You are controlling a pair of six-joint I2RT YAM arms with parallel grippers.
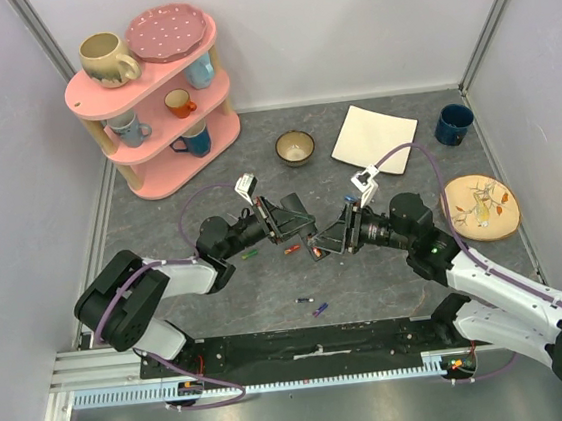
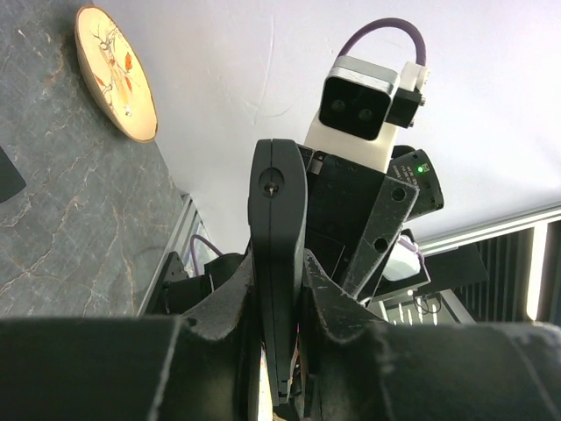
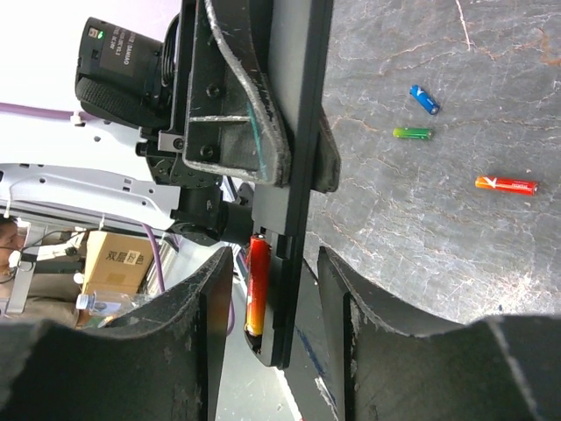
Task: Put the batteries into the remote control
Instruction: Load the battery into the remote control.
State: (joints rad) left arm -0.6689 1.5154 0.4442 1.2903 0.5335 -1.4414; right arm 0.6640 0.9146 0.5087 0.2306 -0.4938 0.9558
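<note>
The left end effector (image 2: pixel 279 298) is clenched on the slim flat black plastic remote control (image 3: pixel 298 105). The right end effector (image 3: pixel 273 259) is released, one finger each side of the remote. A thin orange-red battery (image 3: pixel 256 285) lies inside the remote. A crooked push could pop it out.

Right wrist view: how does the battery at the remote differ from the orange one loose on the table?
The battery at the remote sits in the open bay of the remote, off the table; the loose orange battery lies on it. The first runs up-down in this view, the loose one across. Both are slim, red-to-orange cylinders.
</note>
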